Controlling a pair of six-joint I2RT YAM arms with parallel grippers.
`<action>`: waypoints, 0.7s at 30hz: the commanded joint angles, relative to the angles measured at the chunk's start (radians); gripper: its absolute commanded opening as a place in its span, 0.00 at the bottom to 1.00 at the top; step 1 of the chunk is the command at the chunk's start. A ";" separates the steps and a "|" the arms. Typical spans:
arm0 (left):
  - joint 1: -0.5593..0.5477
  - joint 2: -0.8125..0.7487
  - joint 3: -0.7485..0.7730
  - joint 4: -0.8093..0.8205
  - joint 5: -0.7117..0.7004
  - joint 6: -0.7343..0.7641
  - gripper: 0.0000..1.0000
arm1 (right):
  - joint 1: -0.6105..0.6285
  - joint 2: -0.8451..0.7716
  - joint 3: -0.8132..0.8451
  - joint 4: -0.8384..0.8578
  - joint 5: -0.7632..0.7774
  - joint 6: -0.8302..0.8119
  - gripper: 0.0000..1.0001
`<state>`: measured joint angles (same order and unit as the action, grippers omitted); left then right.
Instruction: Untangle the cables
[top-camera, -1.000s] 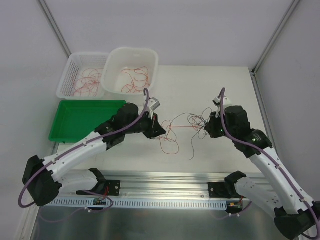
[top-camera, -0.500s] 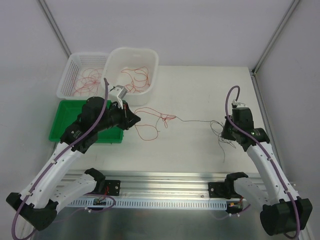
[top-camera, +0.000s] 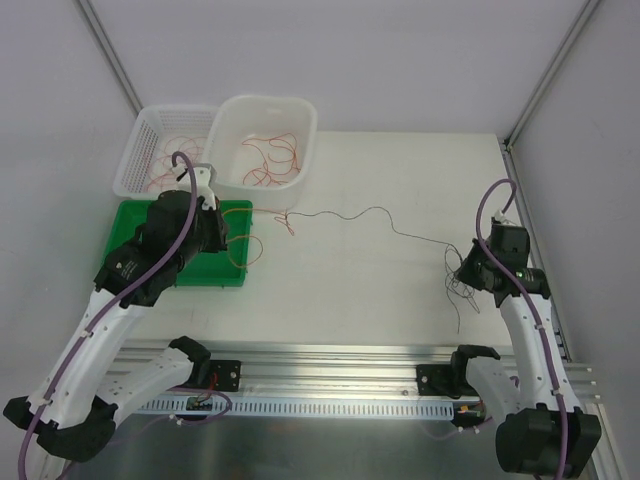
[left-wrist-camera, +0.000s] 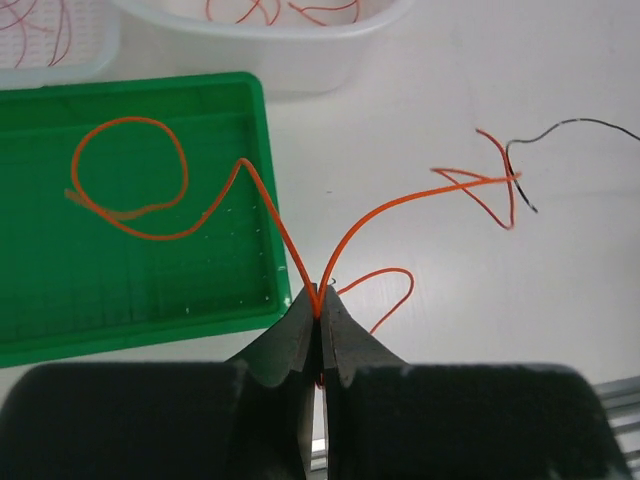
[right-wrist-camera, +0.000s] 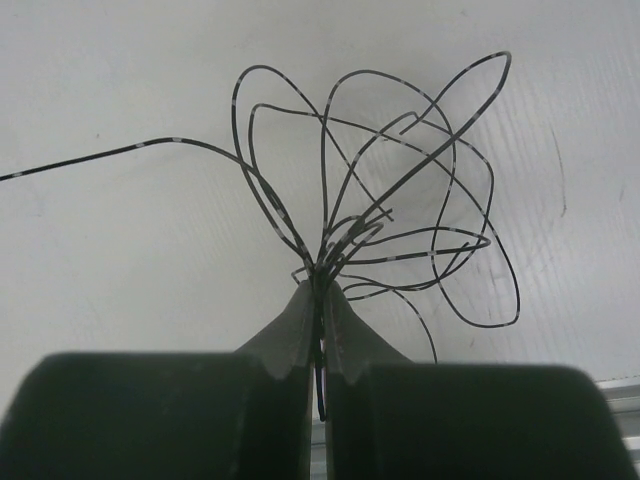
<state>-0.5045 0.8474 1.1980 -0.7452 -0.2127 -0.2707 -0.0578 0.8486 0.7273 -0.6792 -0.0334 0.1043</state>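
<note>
Pinching orange cable (left-wrist-camera: 285, 243) in left tool (left-wrist-camera: 318, 312), with loop over green tray (left-wrist-camera: 100, 290) ahead-left; pinching bunched black cables (right-wrist-camera: 335, 245) in right tool (right-wrist-camera: 320, 290), loops fanned just ahead.

You have two arms, each ending in one gripper: the left gripper (left-wrist-camera: 318, 308) and the right gripper (right-wrist-camera: 320, 285). Three containers sit ahead of the left gripper: one white slotted basket (top-camera: 140, 135), one white tub (top-camera: 265, 100) and one green tray (top-camera: 130, 250).

Two orange strands rise from the pinched left gripper, apparently one orange cable (left-wrist-camera: 243, 163) caught at its bend. The right gripper pinches one bunch of black wires (right-wrist-camera: 330, 240), at least five loops, too tangled to count singly. One black strand (top-camera: 345, 216) crosses the single worktop (top-camera: 400, 170) between the grippers.

Red wires (top-camera: 270, 160) lie in the tub and basket, several in each; you cannot count them exactly.
</note>
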 joint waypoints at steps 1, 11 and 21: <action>0.009 0.015 0.038 -0.069 -0.111 0.010 0.00 | -0.007 -0.026 0.006 0.017 -0.073 0.018 0.01; 0.015 0.032 0.138 -0.223 -0.493 0.027 0.00 | -0.050 -0.128 0.003 0.003 0.014 0.064 0.01; 0.070 0.042 0.210 -0.306 -0.722 0.053 0.00 | -0.048 -0.112 -0.017 0.009 -0.013 0.054 0.01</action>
<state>-0.4461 0.8978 1.3483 -1.0210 -0.8566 -0.2409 -0.1001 0.7448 0.7174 -0.6788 -0.0422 0.1455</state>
